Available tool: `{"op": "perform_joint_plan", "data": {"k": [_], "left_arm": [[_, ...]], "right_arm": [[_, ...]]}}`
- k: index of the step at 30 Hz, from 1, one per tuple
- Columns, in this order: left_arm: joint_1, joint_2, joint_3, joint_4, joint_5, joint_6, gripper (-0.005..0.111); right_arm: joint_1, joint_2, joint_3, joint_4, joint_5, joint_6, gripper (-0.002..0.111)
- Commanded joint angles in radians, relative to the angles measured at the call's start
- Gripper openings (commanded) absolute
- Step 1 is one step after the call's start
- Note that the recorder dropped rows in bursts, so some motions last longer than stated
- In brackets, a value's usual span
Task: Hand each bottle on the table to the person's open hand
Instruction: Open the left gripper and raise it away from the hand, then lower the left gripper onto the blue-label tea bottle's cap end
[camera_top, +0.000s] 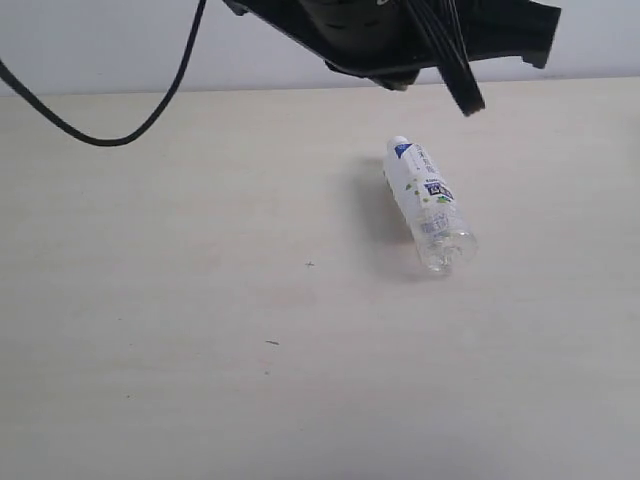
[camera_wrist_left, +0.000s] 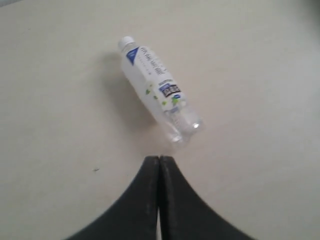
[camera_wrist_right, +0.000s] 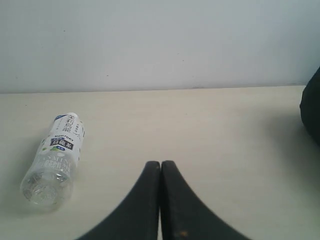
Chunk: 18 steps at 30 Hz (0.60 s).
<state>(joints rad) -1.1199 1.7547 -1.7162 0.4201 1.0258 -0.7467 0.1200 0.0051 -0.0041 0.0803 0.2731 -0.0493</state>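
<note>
Here, one bottle (camera_top: 425, 205) lying sideways on the table (camera_top: 150, 300), just ahead of the left gripper (camera_wrist_left: 159, 159), off to one side of the right gripper (camera_wrist_right: 160, 164), both pairs of jaws pressed together, empty.

One small clear bottle (camera_top: 428, 205) lies on its side on the pale beige desk (camera_top: 180, 320), right of the middle in the exterior view. Its white cap points toward the desk's far edge and its clear base toward the near side, slightly slanted. A white label with blue and green marks wraps its upper part.
</note>
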Motion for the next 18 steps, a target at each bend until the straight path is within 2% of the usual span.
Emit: {"op": "perform_joint_plan", "data": {"k": [1, 4, 9, 18], "left_arm": [[0.019, -0.048, 0.095, -0.058, -0.224, 0.028, 0.000], [0.054, -0.063, 0.130, -0.188, -0.299, 0.101, 0.000], [0.117, -0.069, 0.179, -0.335, -0.314, 0.221, 0.000], [0.181, -0.069, 0.269, -0.353, -0.347, 0.250, 0.000]], "right_arm": [[-0.005, -0.005, 0.004, -0.002, -0.005, -0.001, 0.000], [-0.005, -0.005, 0.004, -0.002, -0.005, -0.001, 0.000], [-0.005, -0.005, 0.004, -0.002, -0.005, -0.001, 0.000], [-0.005, -0.005, 0.004, -0.002, -0.005, -0.001, 0.000]]}}
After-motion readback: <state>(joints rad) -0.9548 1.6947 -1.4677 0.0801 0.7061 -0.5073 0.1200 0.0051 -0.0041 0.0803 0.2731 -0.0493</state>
